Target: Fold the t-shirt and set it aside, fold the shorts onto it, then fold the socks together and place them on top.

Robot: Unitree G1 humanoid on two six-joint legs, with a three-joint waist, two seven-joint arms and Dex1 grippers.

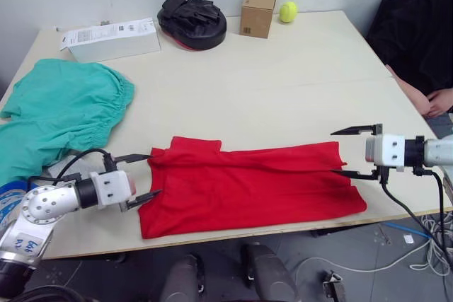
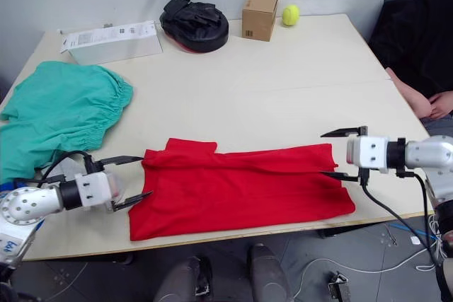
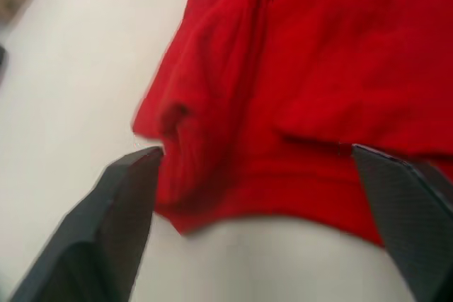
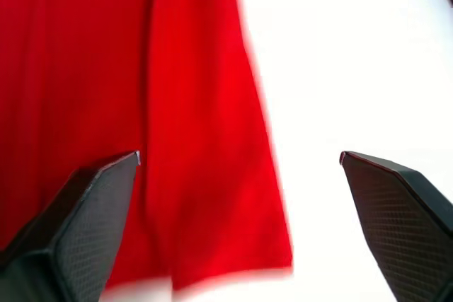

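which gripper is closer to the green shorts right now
Left. The left gripper sits open at the red t-shirt's left end, just below the shorts. The right gripper, open too, is at the shirt's far right end.

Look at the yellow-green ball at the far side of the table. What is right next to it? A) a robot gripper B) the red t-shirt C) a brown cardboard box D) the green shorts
C: the ball sits just beside the cardboard box at the table's far edge, while the shorts, the t-shirt and both grippers are far from it.
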